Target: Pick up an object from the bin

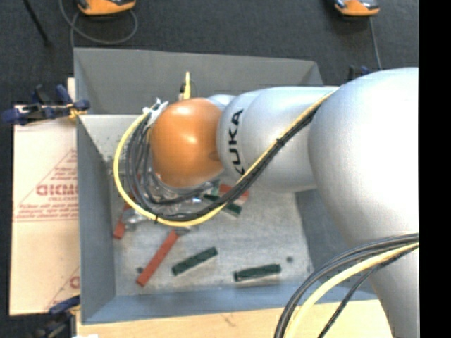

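1. Grey metal bin [95, 259] stands on wooden and cardboard sheets. On the near part of its floor lie a dark green bar [194, 260] at centre and a second dark green bar [257, 273] to its right.
2. Left of the centre bar, apart from it, a long red stick [156, 259] lies slanted.
3. Farther in, a short red piece [120, 229] sits near the left wall.
4. Over the left-middle floor, nearest that piece and the stick, hangs the gripper [156, 204], beneath the wrist's orange cover [184, 143] and looped cables [127, 153]. I cannot tell whether it is wide or narrow.
5. Right of it, another red piece [239, 197] shows beside the arm [296, 139].
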Motion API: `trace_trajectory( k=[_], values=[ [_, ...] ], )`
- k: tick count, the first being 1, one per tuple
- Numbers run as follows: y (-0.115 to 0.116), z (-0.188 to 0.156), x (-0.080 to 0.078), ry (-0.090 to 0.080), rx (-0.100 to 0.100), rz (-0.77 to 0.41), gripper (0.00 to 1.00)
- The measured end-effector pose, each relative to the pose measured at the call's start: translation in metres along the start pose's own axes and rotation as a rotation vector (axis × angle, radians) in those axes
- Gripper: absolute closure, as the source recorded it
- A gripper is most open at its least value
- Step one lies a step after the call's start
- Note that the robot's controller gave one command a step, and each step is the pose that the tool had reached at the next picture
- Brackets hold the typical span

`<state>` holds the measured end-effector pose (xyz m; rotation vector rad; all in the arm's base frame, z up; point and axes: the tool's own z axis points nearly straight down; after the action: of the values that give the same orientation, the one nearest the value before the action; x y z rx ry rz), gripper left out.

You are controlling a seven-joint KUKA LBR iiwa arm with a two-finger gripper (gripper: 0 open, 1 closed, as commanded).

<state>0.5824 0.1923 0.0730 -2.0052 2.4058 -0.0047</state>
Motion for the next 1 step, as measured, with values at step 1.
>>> trace_trajectory(
  k=[1],
  values=[
    [0.0674, -0.0057, 0.005, 0.003, -0.01, -0.331, 0.0]
  ],
)
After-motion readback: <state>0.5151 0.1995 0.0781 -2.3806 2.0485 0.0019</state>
